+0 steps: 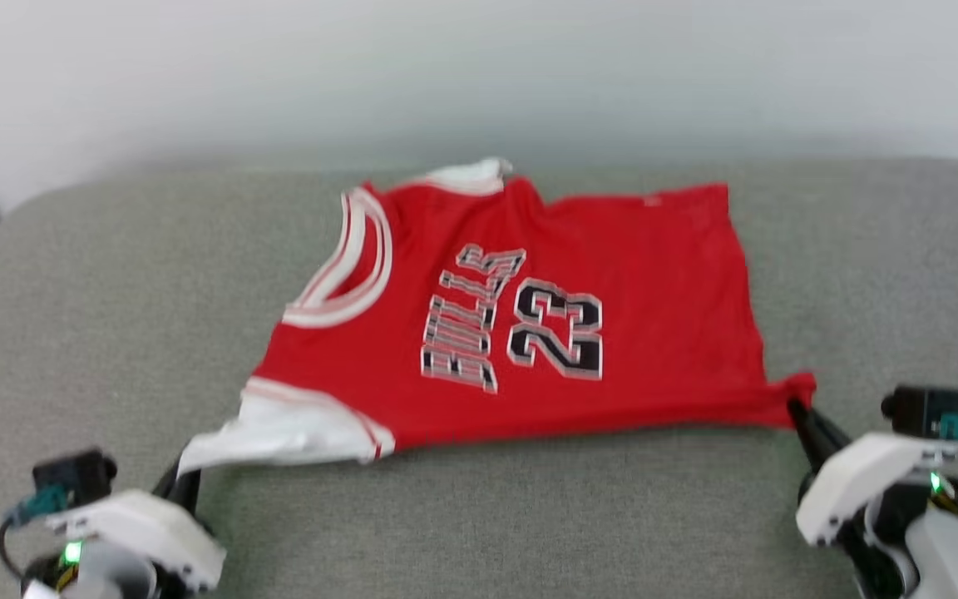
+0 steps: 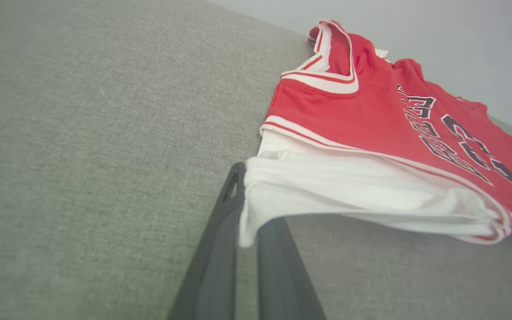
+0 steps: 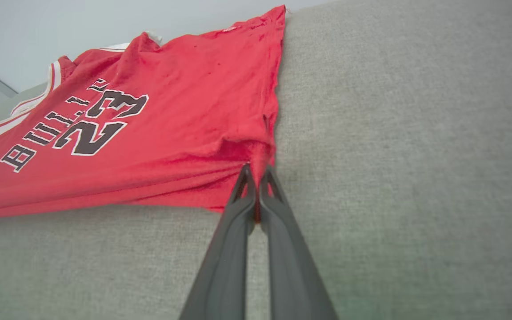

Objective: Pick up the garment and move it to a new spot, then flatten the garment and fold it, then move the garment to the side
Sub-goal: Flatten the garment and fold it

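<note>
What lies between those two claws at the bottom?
In the head view, the jersey spans it, pinched by the left gripper and the right gripper; nearer the camera, bare grey cushion.

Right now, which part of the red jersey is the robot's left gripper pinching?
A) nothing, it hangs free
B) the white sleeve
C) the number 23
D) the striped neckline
B: the left gripper is shut on the edge of the red jersey's white sleeve, while the right gripper pinches a red bottom corner.
</note>
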Motion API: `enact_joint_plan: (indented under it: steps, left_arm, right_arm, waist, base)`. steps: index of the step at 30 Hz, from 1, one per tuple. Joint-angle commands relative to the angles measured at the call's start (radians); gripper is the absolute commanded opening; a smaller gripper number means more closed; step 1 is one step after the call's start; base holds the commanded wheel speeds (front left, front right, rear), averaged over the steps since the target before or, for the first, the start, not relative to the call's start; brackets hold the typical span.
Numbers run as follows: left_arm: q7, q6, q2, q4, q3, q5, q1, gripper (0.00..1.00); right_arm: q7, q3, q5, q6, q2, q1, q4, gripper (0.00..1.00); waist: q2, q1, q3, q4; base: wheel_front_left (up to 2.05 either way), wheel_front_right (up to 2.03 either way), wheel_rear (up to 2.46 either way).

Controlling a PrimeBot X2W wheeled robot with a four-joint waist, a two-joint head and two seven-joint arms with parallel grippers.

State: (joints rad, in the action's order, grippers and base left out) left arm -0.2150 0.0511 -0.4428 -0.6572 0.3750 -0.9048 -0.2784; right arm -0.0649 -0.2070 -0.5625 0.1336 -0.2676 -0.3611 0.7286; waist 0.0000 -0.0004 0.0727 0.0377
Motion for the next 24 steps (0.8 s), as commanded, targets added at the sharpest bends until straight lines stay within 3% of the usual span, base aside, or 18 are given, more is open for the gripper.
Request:
enact_joint_plan:
  steps: [1, 5, 12, 13, 19, 24]
  left_arm:
    - [0.012, -0.033, -0.029, 0.023, -0.023, -0.021, 0.064, 0.0]
    - [0.044, -0.12, -0.067, 0.185, -0.061, -0.061, 0.219, 0.0]
    - [0.118, -0.295, -0.134, 0.508, -0.111, -0.1, 0.466, 0.0]
    - [0.118, -0.295, -0.134, 0.508, -0.111, -0.1, 0.466, 0.0]
    - [0.17, -0.389, -0.184, 0.719, -0.137, -0.108, 0.574, 0.0]
    - [0.204, -0.393, -0.198, 0.777, -0.113, -0.087, 0.5, 0.0]
  right_arm:
    - [0.001, 0.022, 0.01, -0.005, -0.031, 0.052, -0.021, 0.0]
    - [0.01, 0.078, 0.024, -0.008, -0.022, 0.192, -0.14, 0.0]
    - [0.12, 0.216, 0.1, -0.009, 0.041, 0.438, -0.407, 0.0]
    - [0.12, 0.216, 0.1, -0.009, 0.041, 0.438, -0.407, 0.0]
    - [0.258, 0.306, 0.177, -0.009, 0.122, 0.566, -0.628, 0.0]
    - [0.354, 0.306, 0.23, -0.004, 0.151, 0.528, -0.716, 0.0]
  waist:
    - [0.0, 0.0004, -0.049, 0.005]
    - [0.0, 0.0004, -0.086, 0.007]
    - [0.0, 0.0004, -0.101, 0.011]
    - [0.0, 0.0004, -0.101, 0.011]
    - [0.0, 0.0004, -0.089, 0.007]
    - [0.0, 0.0004, -0.057, -0.005]
  base:
    - [0.0, 0.0, 0.0]
    - [0.0, 0.0, 0.0]
    - [0.0, 0.0, 0.0]
    - [0.0, 0.0, 0.0]
    - [0.0, 0.0, 0.0]
    - [0.0, 0.0, 0.0]
